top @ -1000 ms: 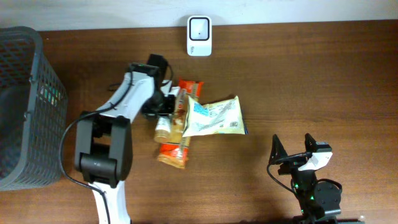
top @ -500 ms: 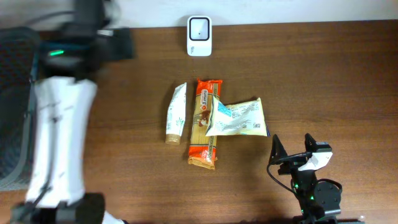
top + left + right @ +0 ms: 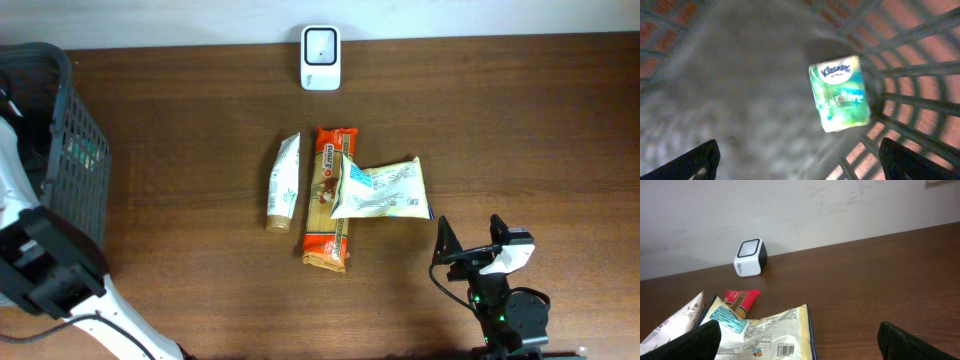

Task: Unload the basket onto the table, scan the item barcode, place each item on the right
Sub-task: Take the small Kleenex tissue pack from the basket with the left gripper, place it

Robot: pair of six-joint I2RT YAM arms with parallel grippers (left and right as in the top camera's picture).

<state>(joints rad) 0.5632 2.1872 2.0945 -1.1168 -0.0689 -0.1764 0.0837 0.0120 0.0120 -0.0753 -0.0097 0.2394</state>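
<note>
Tabletop (image 3: 520, 120): dark wood grain, flat and matte. It carries everything except the tissue pack.
Basket (image 3: 75, 150): far left. Dark grey plastic lattice with tall walls. Judged to be the bin for finished items, set clear of the scanning lane.
Pouch (image 3: 385, 190): pale yellow crinkled film, lying flat at the centre of the tabletop. Its left edge laps over the orange packet. Its barcode (image 3: 785, 350) faces up at the near edge, toward the right arm, so it is likely the easiest item to present next.
Orange packet (image 3: 328, 205): long glossy wrapper, laid near-to-far between tube and pouch, partly under the pouch.
Tube (image 3: 285, 183): white, soft-sided, with a tan cap at the near end. It lies just left of the packet; contact cannot be told.
Scanner (image 3: 320, 45): small white rounded box with a dark window, at the far edge by the wall, facing the work area.
Tissue pack (image 3: 840, 92): green-and-white soft wrap, rectangular, on the basket floor beside the wall. Slightly blurred.
Left end effector (image 3: 800, 160): above the basket, looking down. Fingers spread fully, holding nothing.
Right end effector (image 3: 799, 340): near right, low over the tabletop, facing the items. Fingers wide apart, empty.
Step judged: one item lies in the basket and three wait on the tabletop.
</note>
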